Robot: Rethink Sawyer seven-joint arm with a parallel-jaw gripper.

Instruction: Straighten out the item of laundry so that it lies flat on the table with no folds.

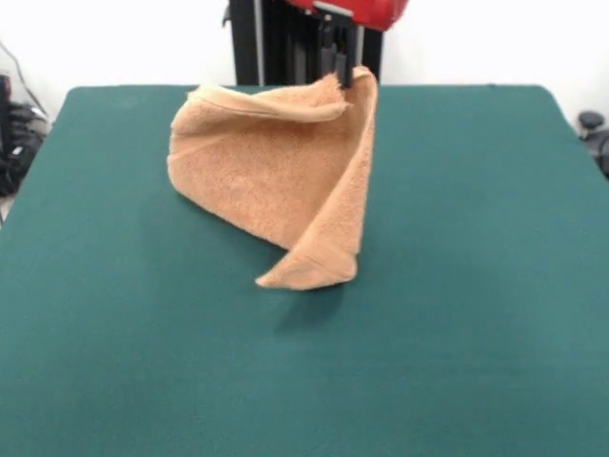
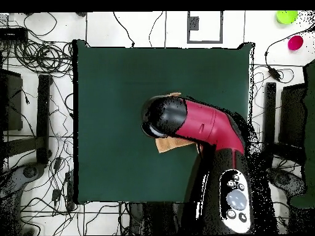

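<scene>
The tan-orange towel (image 1: 276,171) hangs lifted by its top corner above the dark green table (image 1: 114,314). It drapes in a folded cone, and its lower corner (image 1: 304,271) hangs just above the table. My gripper (image 1: 343,76) is shut on the towel's upper corner, over about the middle of the table. In the overhead view the red and black arm (image 2: 197,123) covers the gripper and most of the towel; only tan bits of the towel (image 2: 167,145) show by the arm's black end.
The robot's pedestal (image 1: 276,43) stands behind the table's far edge. Cables and black equipment (image 2: 37,92) lie on the floor round the table. A green and a pink object (image 2: 295,42) sit on the floor off one corner.
</scene>
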